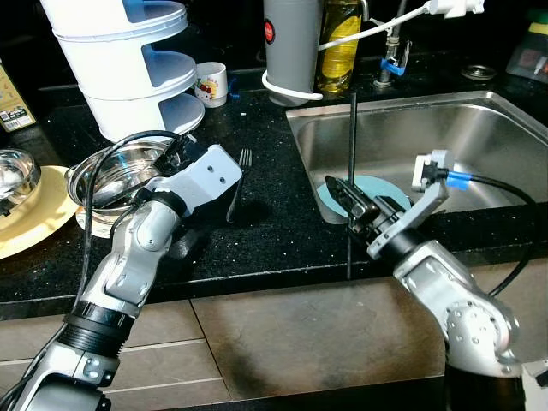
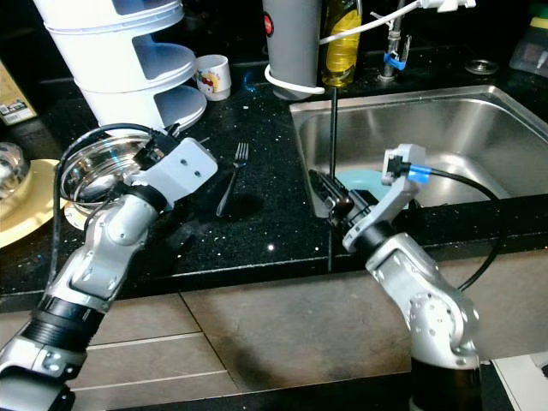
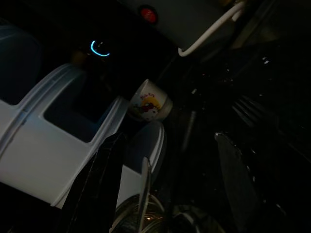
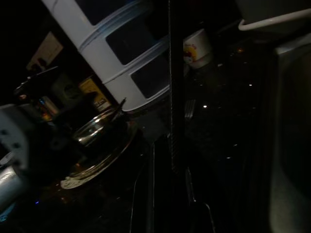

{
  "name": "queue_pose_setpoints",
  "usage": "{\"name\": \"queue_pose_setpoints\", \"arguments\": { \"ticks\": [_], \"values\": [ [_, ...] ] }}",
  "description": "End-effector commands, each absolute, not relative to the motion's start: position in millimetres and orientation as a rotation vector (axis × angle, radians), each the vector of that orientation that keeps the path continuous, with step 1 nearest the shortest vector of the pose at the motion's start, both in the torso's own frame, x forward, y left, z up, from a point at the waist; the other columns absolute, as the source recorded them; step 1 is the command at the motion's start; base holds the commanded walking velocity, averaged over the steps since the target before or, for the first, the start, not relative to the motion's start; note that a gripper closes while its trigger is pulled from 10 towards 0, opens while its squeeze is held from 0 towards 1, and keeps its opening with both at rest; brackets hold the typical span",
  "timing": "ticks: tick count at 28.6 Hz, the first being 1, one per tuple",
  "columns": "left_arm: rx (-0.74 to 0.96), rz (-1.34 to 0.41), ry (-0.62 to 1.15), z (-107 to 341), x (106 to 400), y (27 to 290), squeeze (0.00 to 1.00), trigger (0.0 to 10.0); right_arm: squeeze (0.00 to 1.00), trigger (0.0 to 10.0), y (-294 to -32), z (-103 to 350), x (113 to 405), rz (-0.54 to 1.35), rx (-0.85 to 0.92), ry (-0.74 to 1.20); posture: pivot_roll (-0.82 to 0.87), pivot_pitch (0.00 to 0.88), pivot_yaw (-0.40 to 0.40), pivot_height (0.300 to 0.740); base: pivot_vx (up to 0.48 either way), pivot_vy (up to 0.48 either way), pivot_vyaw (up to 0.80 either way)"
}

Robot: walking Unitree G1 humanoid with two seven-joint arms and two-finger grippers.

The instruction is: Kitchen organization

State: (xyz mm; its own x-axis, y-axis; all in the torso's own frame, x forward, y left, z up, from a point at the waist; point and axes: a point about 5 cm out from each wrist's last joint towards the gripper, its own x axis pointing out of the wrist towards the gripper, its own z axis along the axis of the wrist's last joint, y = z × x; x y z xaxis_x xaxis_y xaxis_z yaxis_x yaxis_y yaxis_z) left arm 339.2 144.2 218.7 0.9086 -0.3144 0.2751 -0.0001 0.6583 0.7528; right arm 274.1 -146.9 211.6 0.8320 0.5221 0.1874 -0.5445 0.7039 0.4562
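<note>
Left eye view has the right hand [image 1: 358, 208] at the front edge of the black table [image 1: 274, 214], its two black fingers closed on a thin black rod [image 1: 353, 163] that stands upright, its top rising before the steel sink [image 1: 411, 145] and its lower end reaching below the table edge. Just behind that hand a light blue plate [image 1: 377, 187] lies in the sink basin. On the table left of the sink a fork [image 1: 238, 180] lies with its tines pointing away from the robot. The left hand [image 1: 175, 154] hovers above a steel bowl [image 1: 116, 175], which sits near the table's front left, just beside a yellow plate [image 1: 34, 218]; in the left wrist view its fingers [image 3: 97, 184] stand well apart, with thin utensil handles seen between them. Behind the bowl stands a white tiered rack [image 1: 128, 60], and next to that a small white cup [image 1: 211, 83] with a picture on it. Farther back, near the sink corner, stand a grey cylinder [image 1: 291, 43] and a bottle of yellow liquid [image 1: 341, 43] beside the tap [image 1: 390, 60].
</note>
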Motion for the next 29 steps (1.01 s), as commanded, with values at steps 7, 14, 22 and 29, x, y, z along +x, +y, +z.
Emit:
{"name": "queue_pose_setpoints", "arguments": {
  "ticks": [7,14,22,29],
  "values": [
    [0.857,-0.158,-0.363,215,346,157,0.00,10.0,0.00,10.0,-141,212,264,0.625,0.523,-0.035,-0.13,0.000,0.061,0.740,0.000,0.000,0.00],
    [0.865,-0.099,-0.340,216,351,170,0.00,0.0,0.00,10.0,-144,212,262,0.610,0.517,-0.029,-0.13,0.000,0.062,0.740,0.000,0.000,0.00],
    [0.867,-0.063,-0.319,216,355,182,0.00,0.0,0.00,10.0,-148,212,264,0.584,0.508,-0.031,-0.14,0.000,0.061,0.740,0.000,0.000,0.00],
    [0.853,-0.043,-0.347,221,354,182,0.00,0.0,0.00,10.0,-151,213,269,0.566,0.507,-0.038,-0.14,0.000,0.054,0.740,0.000,0.000,0.00]
  ]
}}
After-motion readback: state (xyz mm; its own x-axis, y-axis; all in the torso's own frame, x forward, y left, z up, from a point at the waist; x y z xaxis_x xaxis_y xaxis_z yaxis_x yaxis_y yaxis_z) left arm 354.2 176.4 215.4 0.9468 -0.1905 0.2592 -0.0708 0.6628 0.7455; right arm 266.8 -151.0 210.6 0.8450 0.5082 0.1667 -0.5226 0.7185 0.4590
